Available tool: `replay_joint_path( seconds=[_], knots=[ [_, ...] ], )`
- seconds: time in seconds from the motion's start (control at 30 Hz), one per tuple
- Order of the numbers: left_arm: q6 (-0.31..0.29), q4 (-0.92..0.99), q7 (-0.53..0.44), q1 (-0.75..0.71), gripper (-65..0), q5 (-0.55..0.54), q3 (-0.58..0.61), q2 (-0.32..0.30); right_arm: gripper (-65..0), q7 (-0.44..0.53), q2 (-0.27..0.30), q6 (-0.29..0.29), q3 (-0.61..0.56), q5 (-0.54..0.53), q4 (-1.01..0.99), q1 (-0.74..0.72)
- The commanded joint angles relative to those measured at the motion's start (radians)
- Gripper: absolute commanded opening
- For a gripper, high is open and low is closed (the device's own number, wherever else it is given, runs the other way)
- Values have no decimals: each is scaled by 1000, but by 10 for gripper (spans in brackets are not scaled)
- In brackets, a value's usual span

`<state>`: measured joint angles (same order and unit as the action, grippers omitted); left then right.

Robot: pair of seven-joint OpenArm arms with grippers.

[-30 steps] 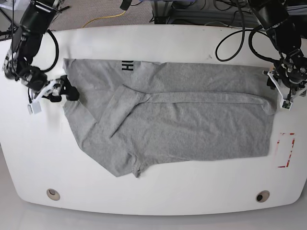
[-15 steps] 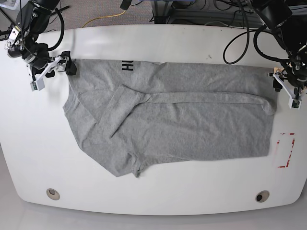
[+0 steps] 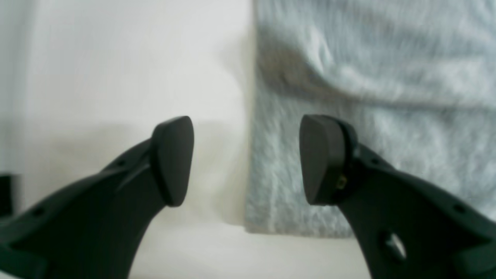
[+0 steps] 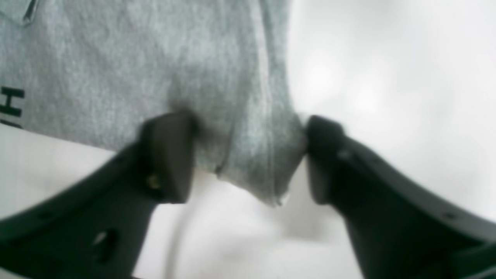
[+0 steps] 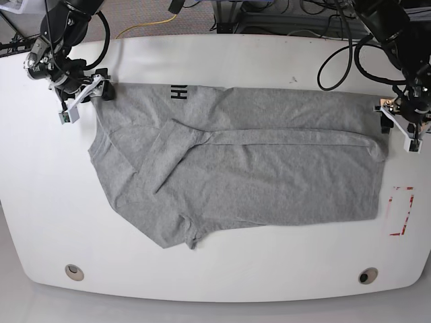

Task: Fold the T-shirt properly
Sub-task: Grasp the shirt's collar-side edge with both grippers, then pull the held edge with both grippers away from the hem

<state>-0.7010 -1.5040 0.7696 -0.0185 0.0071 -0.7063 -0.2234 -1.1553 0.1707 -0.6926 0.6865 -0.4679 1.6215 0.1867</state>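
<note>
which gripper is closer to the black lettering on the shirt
The right. The right gripper sits at the T-shirt's far corner, beside the black lettering, with cloth between its jaws. The left gripper is at the opposite end, straddling that edge.

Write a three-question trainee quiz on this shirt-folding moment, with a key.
1. True or false: the right pincer has a corner of the T-shirt between its fingers.
2. The left pincer stands: A) shut on cloth, B) open, straddling the shirt's edge, C) out of view.
3. Fill in: in the base view, the black lettering sits near the shirt's ____ edge.

Key: 1 true, the grey corner hangs between its two pads; 2 B, one finger over the white table, the other over the cloth, a gap between them; 3 far (top), towards the right pincer's end.
</note>
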Motion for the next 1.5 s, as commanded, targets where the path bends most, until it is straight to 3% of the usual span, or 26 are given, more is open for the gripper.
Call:
replay_joint_path(
  seconds=[0.0, 0.1, 0.23, 0.43, 0.77, 0.83, 1.0, 1.23, 1.47],
  knots=[
    [3, 32, -23, 30, -254, -11, -2, -37, -414, -5, 7, -6, 3, 14, 13, -2],
    [3, 81, -52, 33, -254, -15, 0, -38, -539, -12, 7, -6, 3, 11, 13, 0],
    [3, 105, -69, 25, -254, -15, 3, -40, -650, -12, 7, -6, 3, 11, 16, 9],
    [3, 105, -69, -28, -254, -14, 90, -52, -650, -12, 7, -6, 3, 11, 18, 17],
    [3, 62, -68, -116, -262, -8, 104, -66, -650, -12, 7, -6, 5, 10, 21, 20],
    [3, 82, -68, -116, -321, -8, 101, -69, -650, -12, 7, -6, 5, 10, 36, 21],
    [3, 93, -66, -140, -650, -8, 99, -86, -650, -13, 11, -6, 3, 10, 92, 27],
    [3, 78, -42, -196, -650, -11, 99, -106, -650, -67, 14, -6, 8, 14, 207, 76],
    [3, -82, -40, -309, -650, -8, 98, -98, -650, -111, 30, -6, 11, 16, 271, 155]
  ],
)
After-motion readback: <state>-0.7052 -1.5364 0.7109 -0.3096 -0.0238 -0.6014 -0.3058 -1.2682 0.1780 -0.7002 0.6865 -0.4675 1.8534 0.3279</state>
